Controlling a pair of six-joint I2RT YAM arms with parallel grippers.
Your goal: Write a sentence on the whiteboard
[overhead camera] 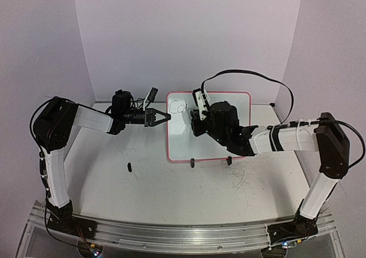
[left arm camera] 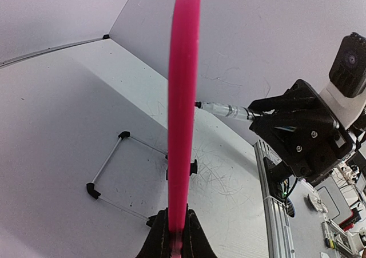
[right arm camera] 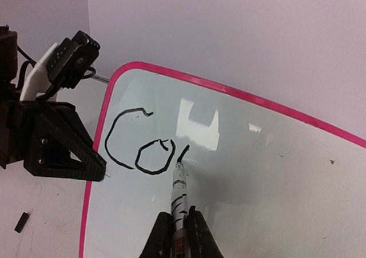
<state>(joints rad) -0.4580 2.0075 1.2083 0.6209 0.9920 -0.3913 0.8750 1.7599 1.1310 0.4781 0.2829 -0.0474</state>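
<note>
Right wrist view: two letters (right arm camera: 137,146) and a started third are written at the upper left of the whiteboard (right arm camera: 257,172), so most of the sentence is judged undone. A marker (right arm camera: 179,192) is clamped in the right gripper (right arm camera: 179,223), tip on the board. Mid-frame in the top view, the board's left edge is pinched by the left gripper (left arm camera: 176,238), close beside the writing.

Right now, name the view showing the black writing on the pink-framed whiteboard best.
Right wrist: the black marker strokes sit large and legible on the glossy pink-framed white board. The top view shows them as a tiny scrawl; the left wrist sees only the board's pink edge.
</note>
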